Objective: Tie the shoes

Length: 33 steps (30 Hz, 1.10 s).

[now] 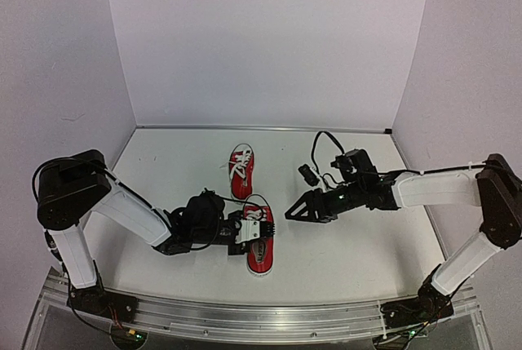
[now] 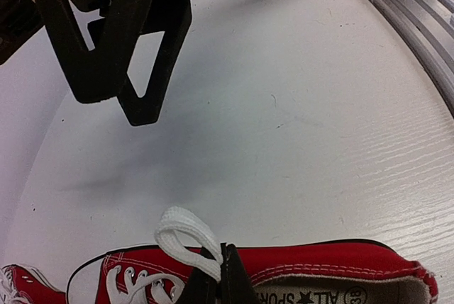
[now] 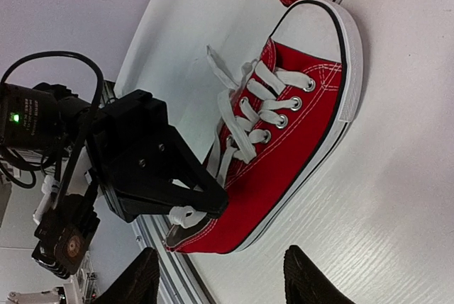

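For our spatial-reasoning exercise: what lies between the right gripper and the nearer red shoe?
Nothing but bare table between the right gripper and the nearer shoe, seen in the top external and right wrist views.

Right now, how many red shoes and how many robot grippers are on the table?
Red shoes: 2, the near shoe and the far shoe
Grippers: 2, the left gripper, pinching the near shoe's lace, and the right gripper, open
Total: 4
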Each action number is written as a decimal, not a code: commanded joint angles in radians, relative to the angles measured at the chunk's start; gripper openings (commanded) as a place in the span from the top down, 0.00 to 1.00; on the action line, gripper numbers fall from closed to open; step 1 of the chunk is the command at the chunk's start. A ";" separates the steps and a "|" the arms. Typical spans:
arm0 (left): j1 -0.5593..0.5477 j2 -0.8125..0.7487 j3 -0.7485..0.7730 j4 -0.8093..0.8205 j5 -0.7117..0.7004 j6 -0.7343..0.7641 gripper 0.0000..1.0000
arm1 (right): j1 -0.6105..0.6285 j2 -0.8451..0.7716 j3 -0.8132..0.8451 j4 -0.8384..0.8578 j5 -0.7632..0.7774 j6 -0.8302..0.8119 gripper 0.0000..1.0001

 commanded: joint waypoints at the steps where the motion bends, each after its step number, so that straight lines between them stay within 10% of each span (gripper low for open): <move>1: 0.004 -0.008 -0.002 0.055 -0.006 -0.020 1.00 | 0.029 -0.014 -0.012 0.155 -0.043 0.069 0.44; 33: 0.011 -0.015 -0.009 0.067 -0.010 -0.036 1.00 | 0.165 0.189 0.056 0.276 0.037 0.160 0.80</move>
